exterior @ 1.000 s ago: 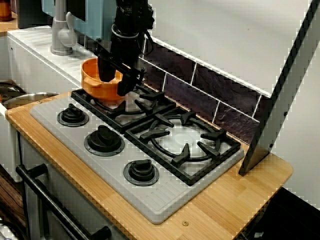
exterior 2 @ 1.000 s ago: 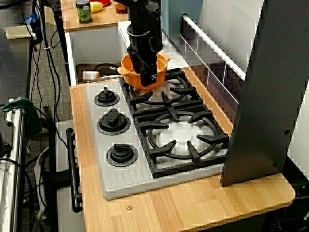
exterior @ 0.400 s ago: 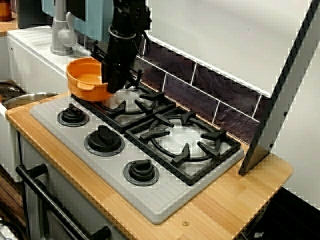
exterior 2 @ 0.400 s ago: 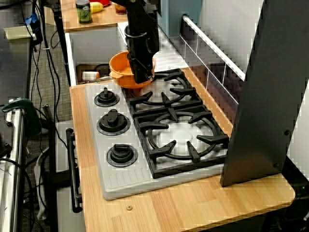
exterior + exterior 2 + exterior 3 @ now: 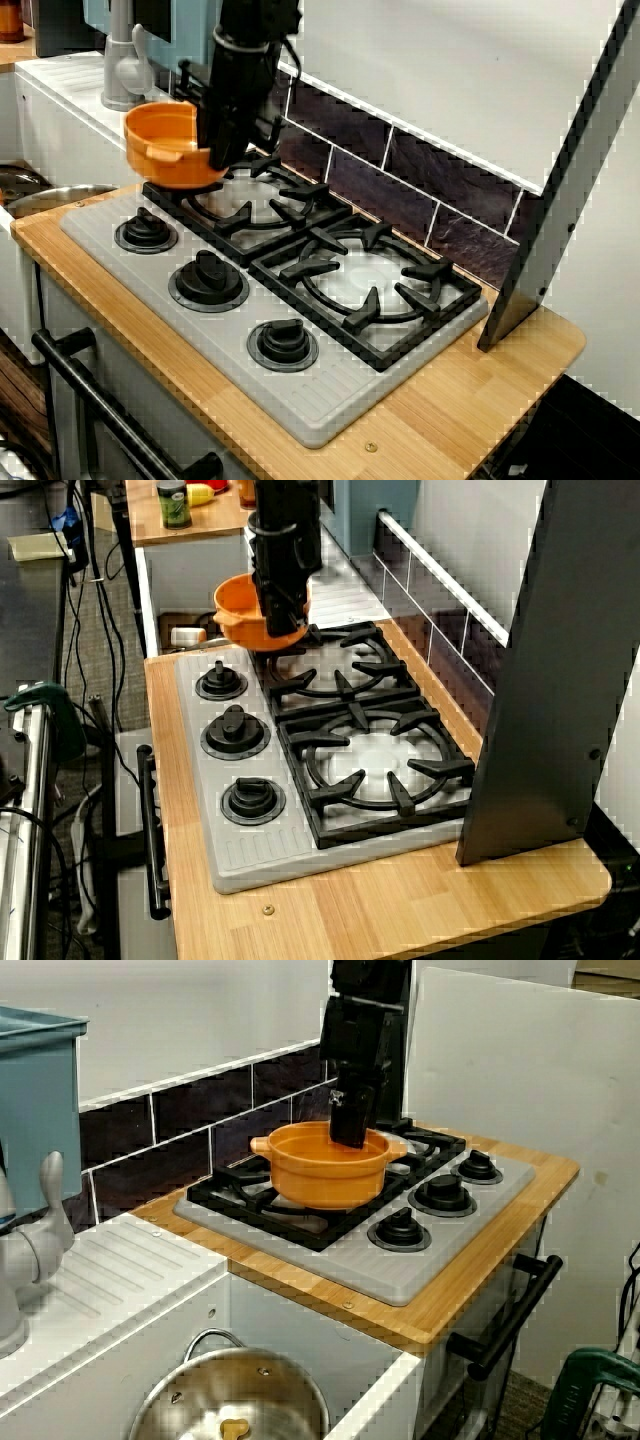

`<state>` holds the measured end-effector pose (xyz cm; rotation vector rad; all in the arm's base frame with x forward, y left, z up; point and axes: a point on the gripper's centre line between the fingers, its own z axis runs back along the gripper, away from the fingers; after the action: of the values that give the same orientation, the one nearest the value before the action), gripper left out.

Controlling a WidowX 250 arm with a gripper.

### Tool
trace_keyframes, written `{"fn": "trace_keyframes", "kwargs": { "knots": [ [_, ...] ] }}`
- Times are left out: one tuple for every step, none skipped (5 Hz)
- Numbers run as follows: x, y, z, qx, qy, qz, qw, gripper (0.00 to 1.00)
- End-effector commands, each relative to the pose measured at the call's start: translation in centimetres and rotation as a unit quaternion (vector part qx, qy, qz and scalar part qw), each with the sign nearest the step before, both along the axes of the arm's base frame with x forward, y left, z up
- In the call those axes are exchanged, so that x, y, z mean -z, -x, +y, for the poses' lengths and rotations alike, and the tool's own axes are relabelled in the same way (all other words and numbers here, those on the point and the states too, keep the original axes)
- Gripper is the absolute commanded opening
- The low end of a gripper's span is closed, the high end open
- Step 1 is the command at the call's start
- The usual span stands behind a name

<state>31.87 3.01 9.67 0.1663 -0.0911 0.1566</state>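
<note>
Stove-front view: gripper [image 5: 218,150] comes down from above and is clamped on the rim of the orange pot [image 5: 162,142], one finger on the outer wall. Sink-side view shows the other finger inside the orange pot [image 5: 322,1172], so the pincer is closed on the wall, gripper [image 5: 348,1130] at the rim away from this camera. Pot upright, two small side handles, inside looks empty. It sits at the sink end of the stove top [image 5: 235,325], over the corner of the near-sink grate [image 5: 262,200], seems just off the grate, contact not clear from any view. Counter-length view: orange pot [image 5: 238,615] is within the stove top, at the sink end, gripper [image 5: 276,618] on its stove-side rim.

Second grate [image 5: 365,275] bare, well apart from the pot. Three black knobs in a row along the front edge; end knob [image 5: 146,232] is nearest, just below the pot. Stove sits in a wooden counter [image 5: 470,400]. Dark tiles [image 5: 440,190] along the wall behind. Grey panel [image 5: 560,190] leans at the far end of the counter. Faucet [image 5: 122,60] behind the pot on the white sink unit. Metal bowl [image 5: 235,1410] down in the sink.
</note>
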Motion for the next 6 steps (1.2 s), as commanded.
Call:
{"fn": "trace_keyframes", "kwargs": {
  "knots": [
    [-6.6,-0.2,-0.7,0.000,0.020,-0.066,0.9976,0.00],
    [-8.0,0.3,-1.8,0.008,0.033,-0.074,0.9967,0.00],
    [-8.5,1.2,-4.4,0.029,0.068,-0.062,0.9953,0.00],
    [-8.4,1.9,-6.3,0.046,0.086,-0.053,0.9939,0.00],
    [-8.3,2.7,-7.9,0.061,0.093,-0.049,0.9925,0.00],
    [-8.1,3.2,-9.6,0.074,0.101,-0.045,0.9911,0.00]
  ]
}}
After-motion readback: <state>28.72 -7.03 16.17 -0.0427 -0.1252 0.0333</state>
